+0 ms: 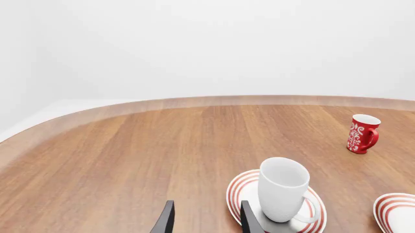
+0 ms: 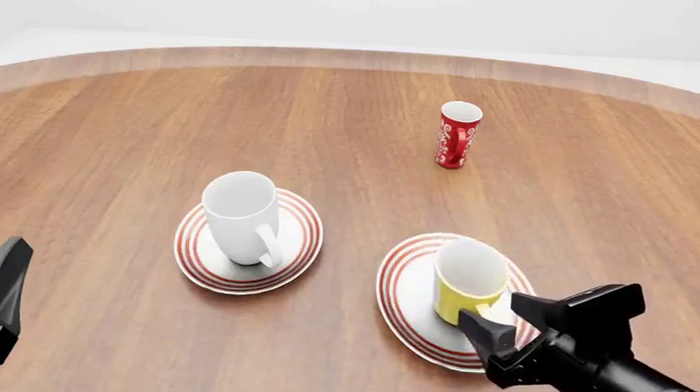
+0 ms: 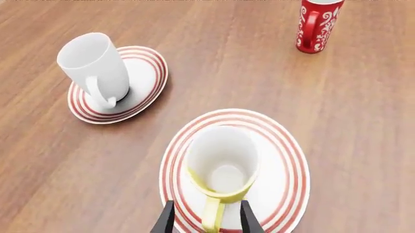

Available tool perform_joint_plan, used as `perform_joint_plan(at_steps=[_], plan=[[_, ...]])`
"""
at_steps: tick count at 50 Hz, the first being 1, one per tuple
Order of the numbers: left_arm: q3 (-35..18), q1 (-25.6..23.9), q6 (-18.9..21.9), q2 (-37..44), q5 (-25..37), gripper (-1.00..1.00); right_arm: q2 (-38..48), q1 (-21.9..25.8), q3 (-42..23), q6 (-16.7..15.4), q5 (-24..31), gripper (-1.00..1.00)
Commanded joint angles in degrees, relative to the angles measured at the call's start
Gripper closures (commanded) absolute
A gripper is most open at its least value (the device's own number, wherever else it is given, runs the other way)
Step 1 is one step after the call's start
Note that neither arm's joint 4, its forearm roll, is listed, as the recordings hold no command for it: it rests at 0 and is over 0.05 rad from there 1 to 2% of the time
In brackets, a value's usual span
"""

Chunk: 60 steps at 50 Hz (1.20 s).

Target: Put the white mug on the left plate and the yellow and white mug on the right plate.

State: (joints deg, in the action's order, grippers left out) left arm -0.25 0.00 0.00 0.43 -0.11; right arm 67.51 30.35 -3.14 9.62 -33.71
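Observation:
The white mug (image 2: 244,216) stands upright on the left plate (image 2: 302,238); both also show in the left wrist view, mug (image 1: 282,189) and plate (image 1: 238,187). The yellow and white mug (image 2: 468,278) stands upright on the right plate (image 2: 408,289), its handle toward my right gripper (image 2: 502,316). In the right wrist view that gripper (image 3: 206,221) is open, its fingers on either side of the yellow handle without touching it, above the plate (image 3: 279,155). My left gripper (image 1: 206,221) is open and empty, low at the near left, short of the white mug.
A slim red mug with white pattern (image 2: 457,134) stands upright farther back, right of centre. The round wooden table's curved far edge (image 2: 357,60) runs across the back.

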Motion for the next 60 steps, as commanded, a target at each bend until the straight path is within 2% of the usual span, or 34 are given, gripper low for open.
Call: perform_joint_plan(at_steps=[1, 10, 21, 28, 45, 60], plan=[[0.0, 0.0, 0.0, 0.0, 0.0, -1.0, -4.5, -0.4, 0.6, -0.1, 3.7, -1.0], [0.0, 0.0, 0.0, 0.0, 0.0, -1.0, -5.4, -0.4, 0.3, -0.2, 4.9, -1.0], [0.0, 0.0, 0.0, 0.0, 0.0, -1.0, -12.0, -1.1, -0.4, -1.2, 11.1, -1.0], [0.0, 0.0, 0.0, 0.0, 0.0, -1.0, -14.5, -1.7, -0.4, -1.4, 13.0, -1.0], [0.0, 0.0, 0.0, 0.0, 0.0, -1.0, -28.2, -4.8, -0.8, -2.7, 24.7, -1.0], [0.0, 0.0, 0.0, 0.0, 0.0, -1.0, -34.1, -7.7, -0.9, -2.7, 29.0, -1.0]])
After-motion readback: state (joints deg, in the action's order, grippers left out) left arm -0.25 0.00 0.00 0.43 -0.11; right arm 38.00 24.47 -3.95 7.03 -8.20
